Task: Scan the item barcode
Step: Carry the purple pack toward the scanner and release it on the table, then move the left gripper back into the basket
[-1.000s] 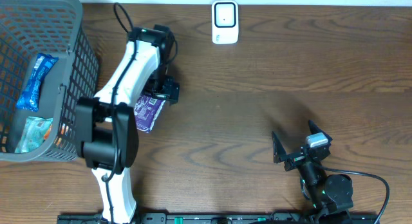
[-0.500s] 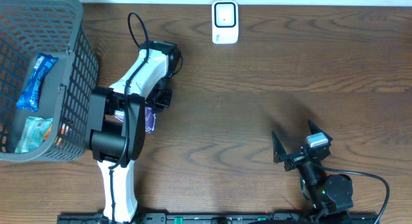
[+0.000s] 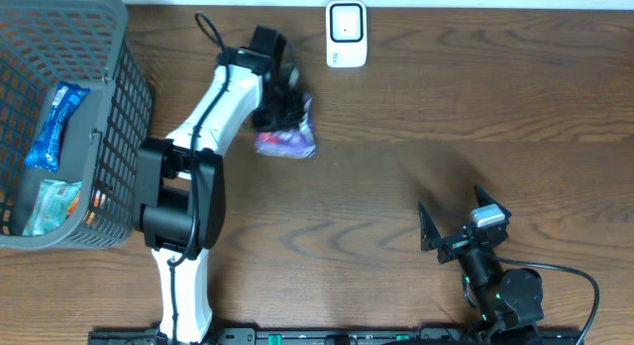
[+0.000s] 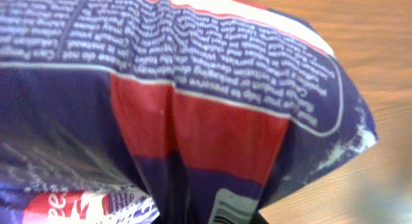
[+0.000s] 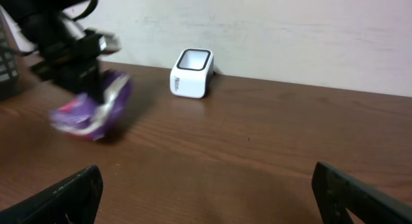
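Observation:
My left gripper [image 3: 280, 107] is shut on a purple and red snack packet [image 3: 288, 138] and holds it off the table, just left of and below the white barcode scanner [image 3: 346, 33]. The left wrist view is filled by the packet [image 4: 193, 108]; a white barcode label [image 4: 229, 210] shows at its bottom edge, by the jaws. From the right wrist view the packet [image 5: 90, 111] hangs left of the scanner [image 5: 191, 73]. My right gripper [image 3: 459, 226] rests open near the front right, nothing between its fingers [image 5: 71, 192].
A grey mesh basket [image 3: 111, 107] stands at the left edge, with a blue packet [image 3: 54, 122] and a green packet [image 3: 50, 206] inside. Bare wooden table [image 3: 446, 107] lies between the scanner and my right arm.
My left gripper shut on the purple packet, lifted it from beside the basket, and carried it up and right toward the scanner. The right arm has not moved.

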Motion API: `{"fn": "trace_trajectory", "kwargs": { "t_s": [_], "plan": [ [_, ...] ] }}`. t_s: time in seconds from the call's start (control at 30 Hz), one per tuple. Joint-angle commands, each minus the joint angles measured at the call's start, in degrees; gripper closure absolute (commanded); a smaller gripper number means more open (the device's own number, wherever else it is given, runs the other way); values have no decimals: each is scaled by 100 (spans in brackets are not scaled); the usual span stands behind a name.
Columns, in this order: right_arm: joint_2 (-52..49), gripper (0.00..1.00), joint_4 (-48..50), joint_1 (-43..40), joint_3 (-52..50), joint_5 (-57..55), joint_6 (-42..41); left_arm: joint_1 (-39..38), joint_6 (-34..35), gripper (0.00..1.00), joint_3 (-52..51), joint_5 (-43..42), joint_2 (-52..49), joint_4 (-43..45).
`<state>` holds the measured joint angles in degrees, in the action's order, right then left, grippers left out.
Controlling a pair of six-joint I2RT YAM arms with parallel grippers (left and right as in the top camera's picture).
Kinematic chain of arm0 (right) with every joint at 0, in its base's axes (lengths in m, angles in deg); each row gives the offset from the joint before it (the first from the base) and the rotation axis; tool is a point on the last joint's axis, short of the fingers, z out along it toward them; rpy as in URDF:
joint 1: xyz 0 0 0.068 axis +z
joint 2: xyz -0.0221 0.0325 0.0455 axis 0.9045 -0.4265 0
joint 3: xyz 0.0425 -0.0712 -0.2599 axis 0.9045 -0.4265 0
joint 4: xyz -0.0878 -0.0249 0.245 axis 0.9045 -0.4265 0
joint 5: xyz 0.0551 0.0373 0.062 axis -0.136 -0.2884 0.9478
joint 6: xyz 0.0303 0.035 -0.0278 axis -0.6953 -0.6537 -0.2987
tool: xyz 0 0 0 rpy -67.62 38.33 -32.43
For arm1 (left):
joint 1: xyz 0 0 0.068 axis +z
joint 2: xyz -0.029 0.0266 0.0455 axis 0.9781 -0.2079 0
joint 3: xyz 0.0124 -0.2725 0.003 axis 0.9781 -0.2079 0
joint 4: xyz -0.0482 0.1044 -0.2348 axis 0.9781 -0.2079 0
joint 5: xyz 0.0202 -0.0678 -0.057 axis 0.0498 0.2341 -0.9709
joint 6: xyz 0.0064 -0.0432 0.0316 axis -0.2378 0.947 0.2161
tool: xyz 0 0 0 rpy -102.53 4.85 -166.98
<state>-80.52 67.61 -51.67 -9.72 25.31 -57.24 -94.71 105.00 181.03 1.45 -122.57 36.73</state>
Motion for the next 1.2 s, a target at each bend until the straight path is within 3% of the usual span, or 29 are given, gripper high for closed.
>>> {"fn": "trace_trajectory", "kwargs": {
  "t_s": [0.0,0.1,0.23,0.27,0.3,0.37,0.5,0.8,0.93,1.13,1.17],
  "plan": [
    [33,1,-24,-35,-7,-24,-79,-431,844,92,149,-857,-107,625],
    [33,1,-24,-35,-7,-24,-81,-772,907,92,149,-715,-107,1045],
    [33,1,-24,-35,-7,-24,-81,-1182,1220,92,146,116,-107,1158],
    [33,1,-24,-35,-7,-24,-79,-1257,1215,84,146,251,-107,1158],
    [33,1,-24,-35,-7,-24,-81,-1333,1213,64,146,389,-107,1158],
    [33,1,-24,-35,-7,-24,-79,-1386,1215,40,155,413,-98,1202],
    [33,1,-24,-35,-7,-24,-79,-1311,1207,20,304,415,153,1202],
    [33,1,-24,-35,-7,-24,-81,-433,350,12,636,415,1882,763],
    [33,1,-24,-35,-7,-24,-79,597,-109,9,636,417,2839,396],
    [33,1,-24,-35,-7,-24,-79,2601,-133,8,636,420,3849,470],
    [33,1,-24,-35,-7,-24,-81,3056,-146,2,636,470,3974,492]
  ]
}}
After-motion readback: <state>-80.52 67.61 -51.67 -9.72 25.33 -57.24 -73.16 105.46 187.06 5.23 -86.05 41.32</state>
